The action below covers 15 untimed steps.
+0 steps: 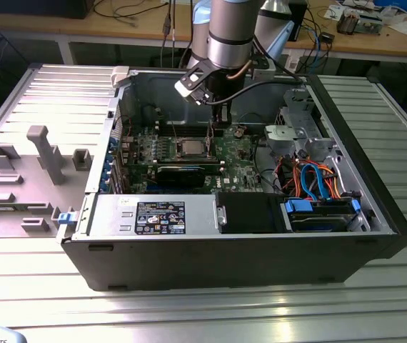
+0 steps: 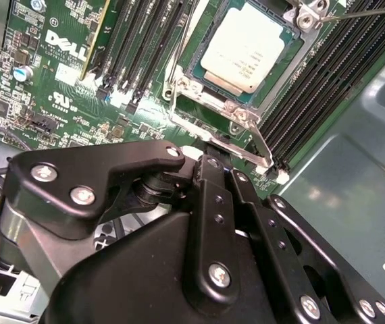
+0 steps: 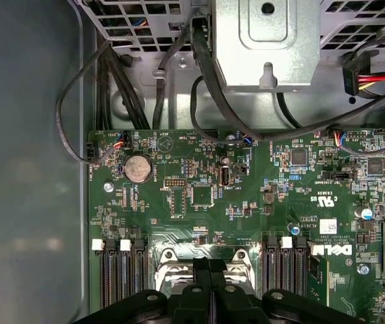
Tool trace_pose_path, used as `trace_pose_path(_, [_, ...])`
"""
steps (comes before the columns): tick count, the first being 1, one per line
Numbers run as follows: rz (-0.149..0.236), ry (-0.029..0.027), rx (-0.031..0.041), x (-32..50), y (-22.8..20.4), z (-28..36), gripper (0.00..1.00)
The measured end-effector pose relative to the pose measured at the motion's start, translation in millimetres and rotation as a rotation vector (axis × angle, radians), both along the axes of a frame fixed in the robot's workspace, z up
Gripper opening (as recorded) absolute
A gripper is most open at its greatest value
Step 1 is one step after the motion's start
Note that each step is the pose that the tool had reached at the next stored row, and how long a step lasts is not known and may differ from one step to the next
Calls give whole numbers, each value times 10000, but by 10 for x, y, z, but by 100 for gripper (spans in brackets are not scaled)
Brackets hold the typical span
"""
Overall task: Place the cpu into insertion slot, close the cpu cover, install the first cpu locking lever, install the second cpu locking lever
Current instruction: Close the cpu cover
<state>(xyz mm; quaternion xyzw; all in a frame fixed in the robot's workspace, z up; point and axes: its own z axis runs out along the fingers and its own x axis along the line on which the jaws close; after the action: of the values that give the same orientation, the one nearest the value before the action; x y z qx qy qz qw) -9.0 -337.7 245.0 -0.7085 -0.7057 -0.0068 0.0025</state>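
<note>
1. Jaws clenched, nothing between them: in the exterior view my gripper (image 1: 221,123) hangs inside the open case (image 1: 225,261), low over the green board (image 1: 243,153). The cpu (image 1: 189,148) lies flat on the board, silver top up, close to my fingertips on the exterior view's left. A black card (image 1: 182,173) stands across the board in front of the cpu. The case rests on a ribbed metal table (image 1: 189,314).
2. In the second wrist view my gripper (image 2: 204,158) points at the near edge of the socket (image 2: 281,73), its black links meeting at closed tips. The cpu (image 2: 246,48) sits squarely in the socket, and I am not touching it. Between it and my tips lies a strip of grey metal frame. I think it is the cover (image 2: 226,138), though I cannot tell whether it stands up or lies down. A thin wire lever (image 2: 368,9) runs off from a socket corner. Dark slots (image 2: 138,40) flank the socket on the board (image 2: 50,88).
3. In the first wrist view my gripper (image 3: 209,266) shows its two fingers (image 3: 200,277) pressed side by side over the middle of the socket, with slots (image 3: 118,277) on both sides. Beyond, on the board (image 3: 246,182), sits a round battery (image 3: 138,169). Past the board's edge, black cables (image 3: 111,88) run under a metal cage (image 3: 267,40).
</note>
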Motion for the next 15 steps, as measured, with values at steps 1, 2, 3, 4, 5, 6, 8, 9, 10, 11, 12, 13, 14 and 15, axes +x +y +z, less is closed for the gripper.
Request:
trace_pose_path(1, [-2,0,0,-2,0,0,11])
trace_pose_path(2, [-2,0,1,-5,0,0,11])
trace_pose_path(3, [-2,0,0,-7,0,0,11])
trace_pose_path(4, [-2,0,0,-11,0,0,11])
trace_pose_path(5, [-2,0,1,-19,0,0,11])
trace_pose_path(6, [-2,1,1,-33,0,0,11])
trace_pose_path(8, [-1,0,0,-42,0,0,11])
trace_pose_path(9, [-2,0,1,-45,0,0,11])
trace_pose_path(10, [-1,0,1,-51,0,0,11])
trace_pose_path(11, [-2,0,0,-55,0,0,11])
trace_pose_path(12, [0,0,1,-56,0,0,11])
trace_pose_path(13, [0,0,1,-57,0,0,11])
trace_pose_path(14, [-1,0,0,-58,0,0,11])
trace_pose_path(15, [-1,0,0,-59,0,0,11])
